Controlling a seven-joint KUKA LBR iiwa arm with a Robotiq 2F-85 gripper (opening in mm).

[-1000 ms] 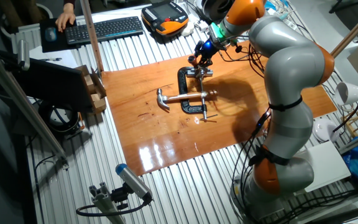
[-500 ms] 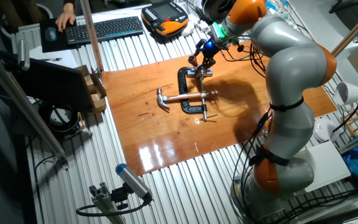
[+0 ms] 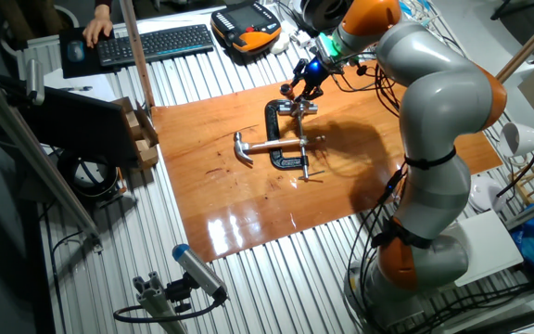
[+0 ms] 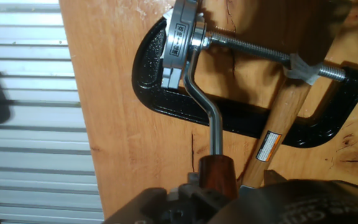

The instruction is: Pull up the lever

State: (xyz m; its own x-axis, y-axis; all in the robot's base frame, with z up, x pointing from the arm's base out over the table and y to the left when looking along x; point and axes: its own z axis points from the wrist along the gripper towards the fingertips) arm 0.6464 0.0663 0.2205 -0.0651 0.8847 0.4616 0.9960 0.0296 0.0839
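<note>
A black C-shaped clamp (image 3: 274,135) lies on the wooden board (image 3: 202,176) and also shows in the hand view (image 4: 241,118). Its long silver screw (image 4: 260,51) ends in a short crossbar (image 3: 307,173) at the near end. At the far end, a bent silver lever rod (image 4: 205,102) rises from a silver disc (image 4: 180,43) to a red-brown knob (image 4: 217,175). My gripper (image 3: 297,89) sits at that knob, which stands between the dark fingers in the hand view (image 4: 216,190). The gripper looks partly open.
A hammer (image 3: 246,148) with a light wooden handle (image 4: 277,127) lies across the clamp, under the screw. A wooden block (image 3: 142,134) and a post stand at the board's left edge. A keyboard (image 3: 160,42) and a pendant (image 3: 246,26) lie behind.
The gripper and the upper arm have shifted slightly up and to the right. The clamp and the hammer have not moved.
</note>
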